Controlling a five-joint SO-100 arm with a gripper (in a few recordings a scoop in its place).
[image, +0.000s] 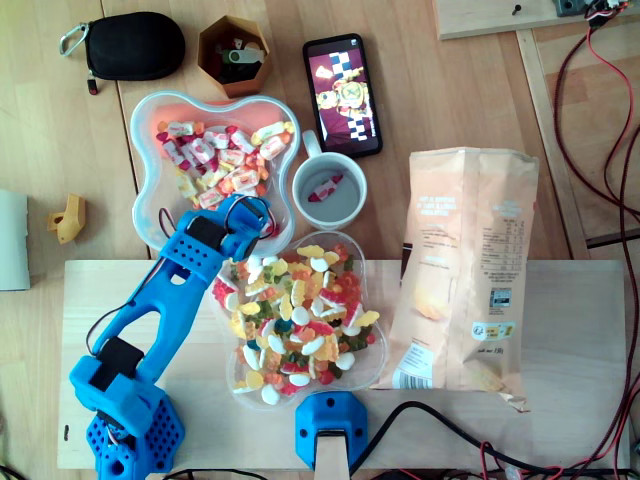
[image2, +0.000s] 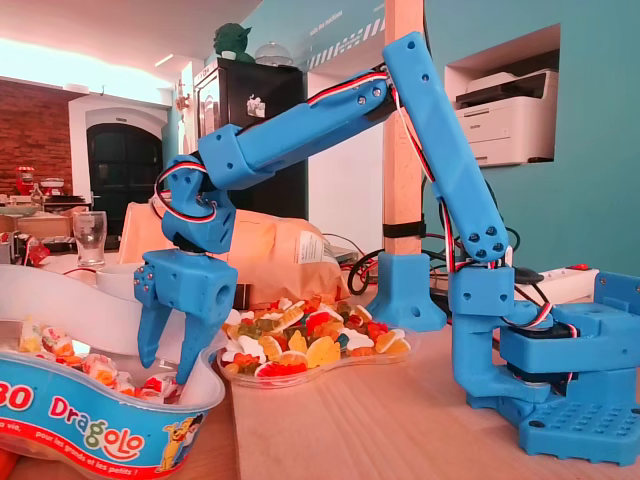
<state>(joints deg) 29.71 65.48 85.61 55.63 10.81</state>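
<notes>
My blue arm reaches from its base at the lower left of the overhead view to the near edge of a white lobed bowl (image: 139, 150) full of wrapped candies (image: 215, 155). The gripper (image: 228, 203) points straight down there, mostly hidden under its own wrist. In the fixed view the gripper (image2: 165, 370) is open. Its two fingertips (image2: 184, 372) dip just inside the bowl's rim (image2: 100, 420), right above the wrapped candies (image2: 95, 372), and I see nothing between them. A clear dish of gummy sweets (image: 300, 310) lies right beside the gripper.
A white mug (image: 328, 190) with one wrapped candy stands right of the bowl. A phone (image: 343, 95), a brown cup (image: 233, 55) and a black pouch (image: 130, 45) lie behind. A snack bag (image: 465, 265) lies at the right, and a blue mount (image: 330, 425) sits on the front edge.
</notes>
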